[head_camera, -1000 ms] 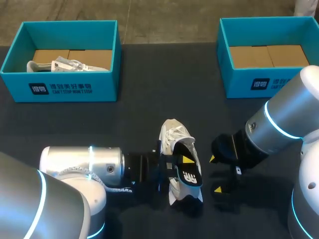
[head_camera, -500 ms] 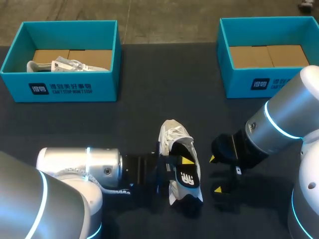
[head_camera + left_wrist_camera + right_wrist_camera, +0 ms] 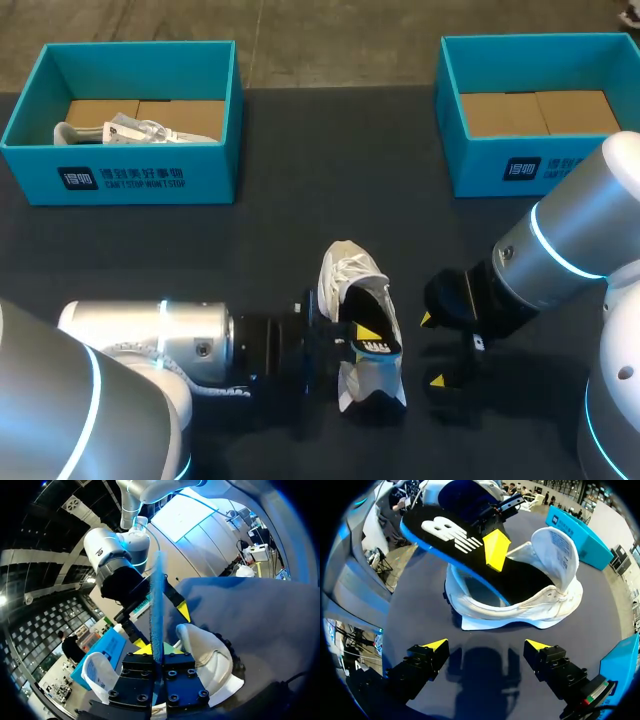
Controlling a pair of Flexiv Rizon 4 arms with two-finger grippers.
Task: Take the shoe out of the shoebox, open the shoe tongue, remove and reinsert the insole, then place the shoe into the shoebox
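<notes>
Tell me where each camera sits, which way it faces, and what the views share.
Head view: above and behind the robot, looking down on the table; left arm enters at left, right arm at right.
Left wrist view: on the left wrist, looking along the left gripper, shut on the insole, toward the right arm.
Right wrist view: on the right wrist, looking past the open right gripper at the shoe.
All three share shoe and insole.
</notes>
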